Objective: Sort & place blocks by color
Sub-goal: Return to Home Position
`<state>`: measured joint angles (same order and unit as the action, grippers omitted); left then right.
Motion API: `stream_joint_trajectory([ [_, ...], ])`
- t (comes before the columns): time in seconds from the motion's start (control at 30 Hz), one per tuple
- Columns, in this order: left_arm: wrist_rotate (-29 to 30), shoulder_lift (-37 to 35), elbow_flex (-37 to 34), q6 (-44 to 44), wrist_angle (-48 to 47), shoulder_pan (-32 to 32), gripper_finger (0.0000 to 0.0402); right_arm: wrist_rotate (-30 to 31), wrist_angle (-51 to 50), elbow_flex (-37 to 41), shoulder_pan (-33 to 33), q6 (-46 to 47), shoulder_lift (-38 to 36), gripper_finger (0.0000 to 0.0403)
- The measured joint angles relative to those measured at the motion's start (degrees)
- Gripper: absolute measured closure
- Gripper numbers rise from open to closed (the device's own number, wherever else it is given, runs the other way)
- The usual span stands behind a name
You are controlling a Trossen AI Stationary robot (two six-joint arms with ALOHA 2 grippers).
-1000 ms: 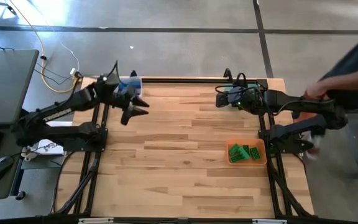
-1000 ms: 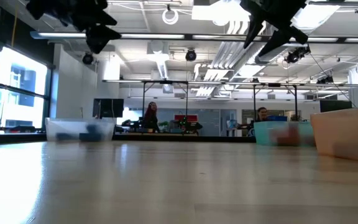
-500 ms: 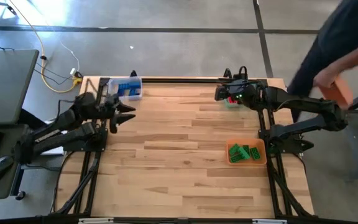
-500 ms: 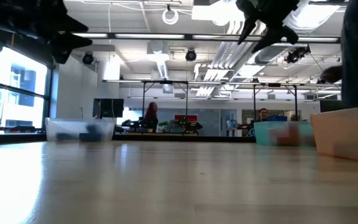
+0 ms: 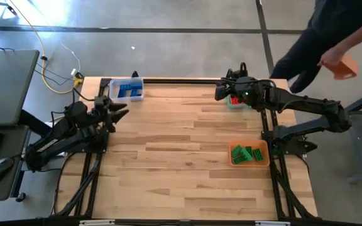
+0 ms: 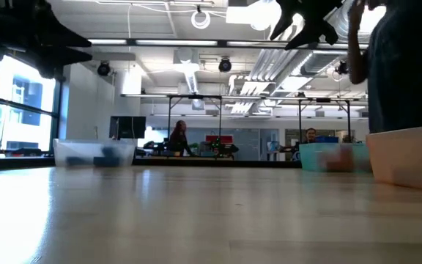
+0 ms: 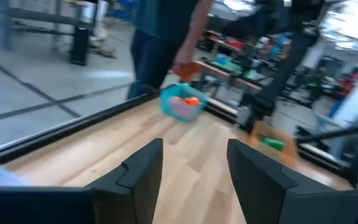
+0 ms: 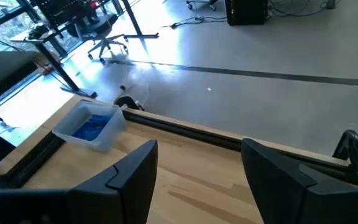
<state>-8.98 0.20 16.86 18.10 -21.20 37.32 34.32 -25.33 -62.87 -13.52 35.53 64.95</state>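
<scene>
Every block in view lies inside a bin. Blue blocks (image 5: 129, 91) fill the clear bin (image 5: 114, 91) at the far left corner. Red blocks (image 5: 234, 99) lie in the teal bin (image 5: 231, 104) at the far right. Green blocks (image 5: 246, 153) sit in the orange bin (image 5: 232, 162) by the right edge. My left gripper (image 5: 116, 111) hangs open over the table's left edge, holding nothing. My right gripper (image 5: 220, 93) is open and empty, in the air beside the teal bin. In the right wrist view (image 8: 200, 146) it points across at the clear bin (image 8: 91, 127).
A person (image 5: 332, 34) stands past the far right corner with an orange thing (image 5: 343, 66) in one hand. In the left wrist view the teal bin (image 7: 182, 104) and orange bin (image 7: 271, 140) show beyond the fingers. Bare wooden tabletop (image 5: 181, 150) spans the middle.
My left arm has drawn back from beside the clear bin toward the table's left edge. My right gripper has stayed by the teal bin, shifting slightly toward the far edge. The person at the right has moved toward the far side, lifting an orange thing.
</scene>
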Motion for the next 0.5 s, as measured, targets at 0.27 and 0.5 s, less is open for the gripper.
stream_joint_trajectory([
  [0.27, 25.2, 0.0, -0.3, 0.8, -5.6, -1.2, 0.0234, 0.0, -4.5, 0.0, 0.0, 0.0, -0.1, 0.0183],
  [0.5, 28.6, 0.0, -3.5, 1.8, -4.5, -2.2, 0.0234, 1.2, -7.1, 0.0, 0.0, -1.5, -3.0, 0.0183],
])
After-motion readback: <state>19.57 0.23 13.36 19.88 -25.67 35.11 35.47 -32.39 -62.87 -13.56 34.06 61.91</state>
